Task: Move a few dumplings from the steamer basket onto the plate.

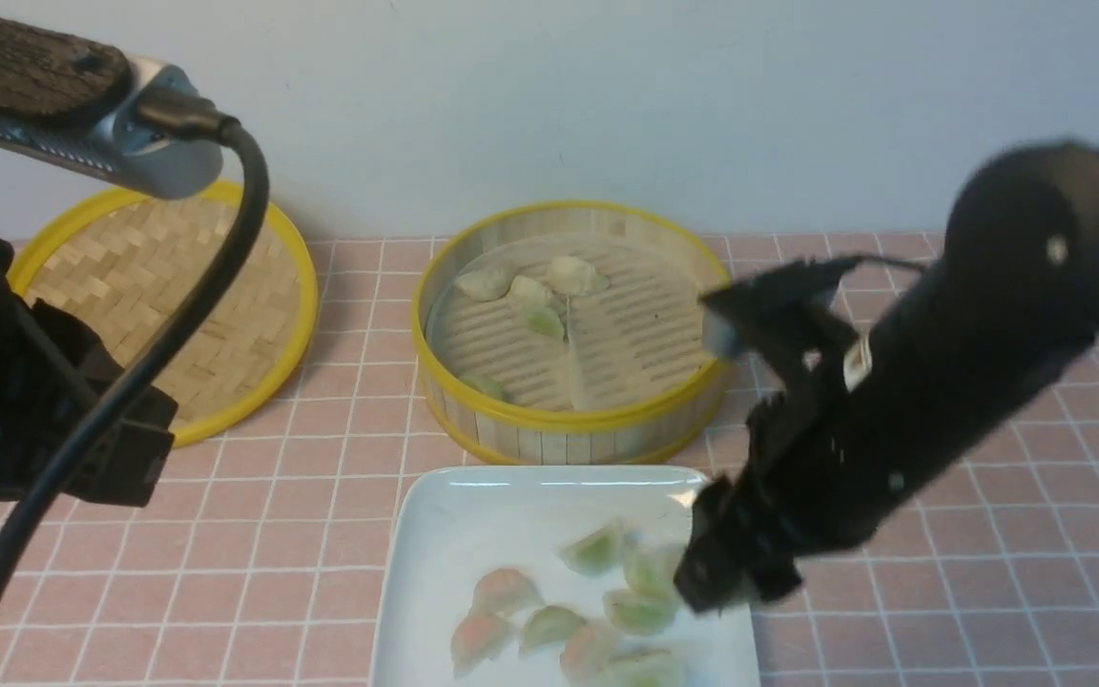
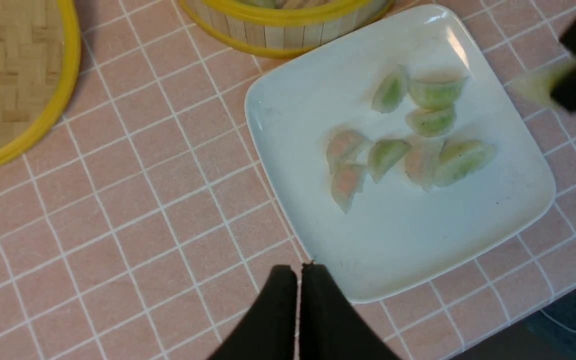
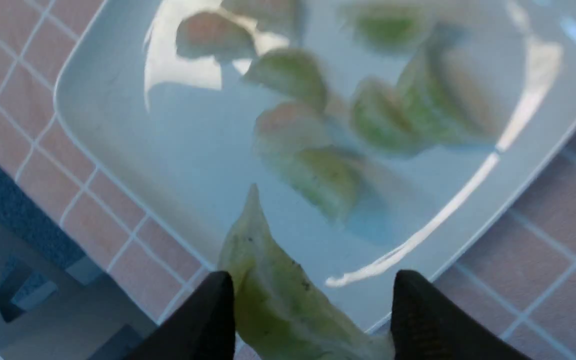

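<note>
Front view: steamer basket (image 1: 559, 420) sits behind plate (image 1: 445, 534); dumplings (image 1: 530, 286) lie in both. Right gripper (image 1: 712, 587), blurred, hangs over plate's right edge.
Left wrist view: left gripper (image 2: 298, 272) pinched together, empty, just beside plate.
Right wrist view: right gripper grips green dumpling (image 3: 278, 295) above plate rim.

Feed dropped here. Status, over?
Left tool shut, empty. Right tool shut on green dumpling over plate edge. Several dumplings plated; more in steamer basket. Nothing in the way.
</note>
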`<action>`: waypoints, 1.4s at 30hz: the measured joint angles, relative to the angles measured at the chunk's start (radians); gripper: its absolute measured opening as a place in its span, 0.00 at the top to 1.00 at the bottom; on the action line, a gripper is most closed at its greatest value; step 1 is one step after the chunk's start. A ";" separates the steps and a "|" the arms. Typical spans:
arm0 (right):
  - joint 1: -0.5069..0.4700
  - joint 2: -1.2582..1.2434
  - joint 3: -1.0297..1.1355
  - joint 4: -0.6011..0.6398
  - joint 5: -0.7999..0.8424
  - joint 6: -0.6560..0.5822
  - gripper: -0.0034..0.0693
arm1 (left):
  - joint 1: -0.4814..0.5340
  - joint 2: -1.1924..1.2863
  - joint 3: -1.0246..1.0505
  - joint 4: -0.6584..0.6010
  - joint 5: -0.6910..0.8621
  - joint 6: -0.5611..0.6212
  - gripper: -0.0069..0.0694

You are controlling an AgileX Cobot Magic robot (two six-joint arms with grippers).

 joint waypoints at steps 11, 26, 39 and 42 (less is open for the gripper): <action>0.224 0.139 0.120 0.024 -0.303 0.026 0.44 | 0.000 0.000 0.000 -0.004 -0.013 0.001 0.92; 0.225 0.201 -0.104 -0.012 -0.091 0.065 0.26 | 0.000 0.000 0.000 -0.030 -0.012 0.006 0.92; 0.225 -0.417 -0.130 -0.398 0.115 0.452 0.96 | 0.000 0.000 0.000 -0.031 -0.010 0.043 0.92; 0.225 -0.644 -0.080 -0.482 0.043 0.499 0.97 | 0.000 0.000 0.000 -0.042 -0.066 0.045 0.92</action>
